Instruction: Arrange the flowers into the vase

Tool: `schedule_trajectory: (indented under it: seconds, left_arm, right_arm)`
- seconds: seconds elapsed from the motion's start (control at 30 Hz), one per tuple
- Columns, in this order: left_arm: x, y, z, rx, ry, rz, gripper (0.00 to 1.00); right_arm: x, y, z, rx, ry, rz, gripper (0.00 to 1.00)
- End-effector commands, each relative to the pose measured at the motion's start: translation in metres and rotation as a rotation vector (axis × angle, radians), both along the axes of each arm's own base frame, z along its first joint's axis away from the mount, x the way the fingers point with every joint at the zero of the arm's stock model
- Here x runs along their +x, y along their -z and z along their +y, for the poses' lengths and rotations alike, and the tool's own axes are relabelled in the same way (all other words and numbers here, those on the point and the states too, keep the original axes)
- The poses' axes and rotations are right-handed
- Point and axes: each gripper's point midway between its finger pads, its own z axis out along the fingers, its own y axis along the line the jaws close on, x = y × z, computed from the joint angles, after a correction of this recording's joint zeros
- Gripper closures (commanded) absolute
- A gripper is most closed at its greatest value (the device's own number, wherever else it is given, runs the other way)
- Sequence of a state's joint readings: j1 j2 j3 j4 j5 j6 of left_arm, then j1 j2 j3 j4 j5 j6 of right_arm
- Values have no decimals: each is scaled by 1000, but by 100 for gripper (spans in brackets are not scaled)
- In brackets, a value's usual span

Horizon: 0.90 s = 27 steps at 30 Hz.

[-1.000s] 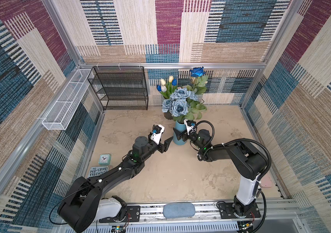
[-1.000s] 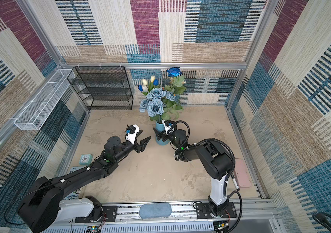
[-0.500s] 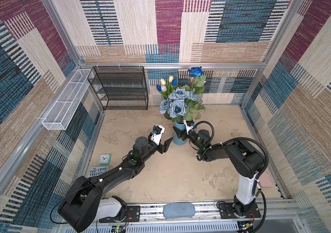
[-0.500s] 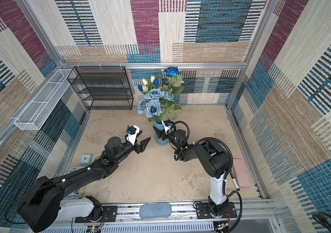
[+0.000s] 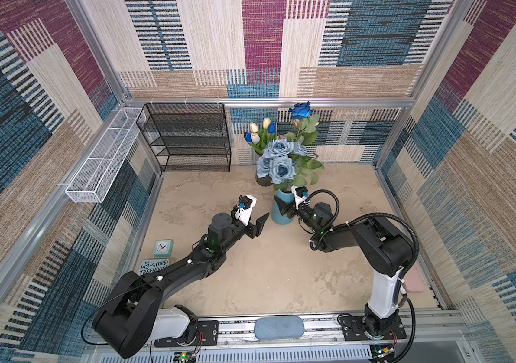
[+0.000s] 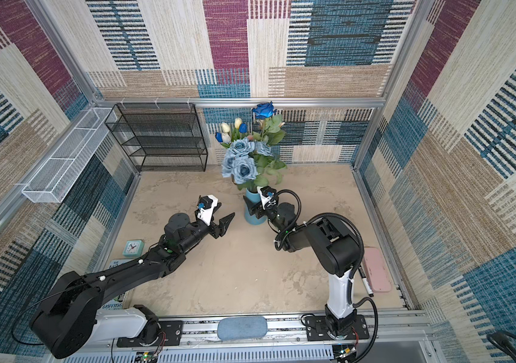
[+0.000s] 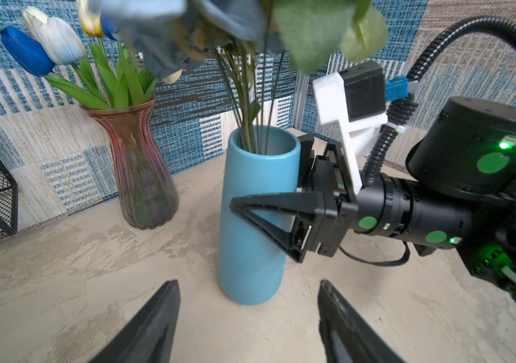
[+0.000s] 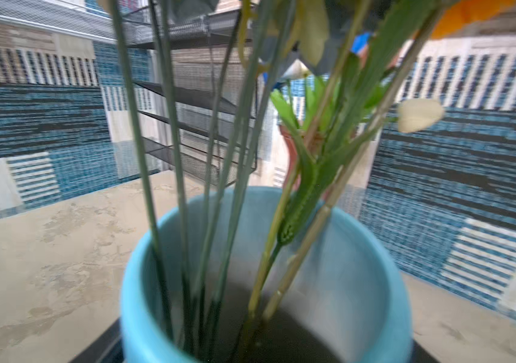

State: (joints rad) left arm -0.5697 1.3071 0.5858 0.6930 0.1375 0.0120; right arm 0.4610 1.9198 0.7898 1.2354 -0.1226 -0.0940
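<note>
A light-blue cylinder vase stands mid-table. It holds dusty-blue roses, a bright-blue rose and leafy stems. My right gripper is shut on the vase, with one finger across its near side and the other behind the rim. The vase's mouth fills the right wrist view. My left gripper is open and empty, just left of the vase and pointing at its base. White, blue and yellow tulips stand in a reddish glass vase behind.
A black wire shelf stands at the back left, beside a white wire basket on the left wall. A teal clock and a book lie front left. A pink case and a pen lie at the right edge.
The right gripper and the blue vase have shifted slightly to the right, and the flower heads lean a little further left. The left arm has barely moved.
</note>
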Motion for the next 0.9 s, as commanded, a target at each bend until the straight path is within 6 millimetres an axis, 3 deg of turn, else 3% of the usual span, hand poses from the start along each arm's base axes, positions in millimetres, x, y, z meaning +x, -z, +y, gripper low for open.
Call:
schedule_trajectory:
  seconds: [0.0,0.3,0.53,0.7,0.87]
  left_arm:
    - [2,-11,1,7,-9,-52,28]
    - [2,-12,7,20,-34,-62,27]
    - [3,-9,8,24,-42,-52,27]
    - [2,-7,9,31,-44,-45,27]
    - [4,-4,8,37,-47,-37,27]
  right_arm:
    - [9,-38,-29,54,102,-130,65]
    - [52,-67,-97,116,317,-220,69]
    - [98,-71,-142,216,451,-237,71]
    - [123,-64,-149,235,486,-239,70]
    - [152,-55,-144,225,489,-234,71]
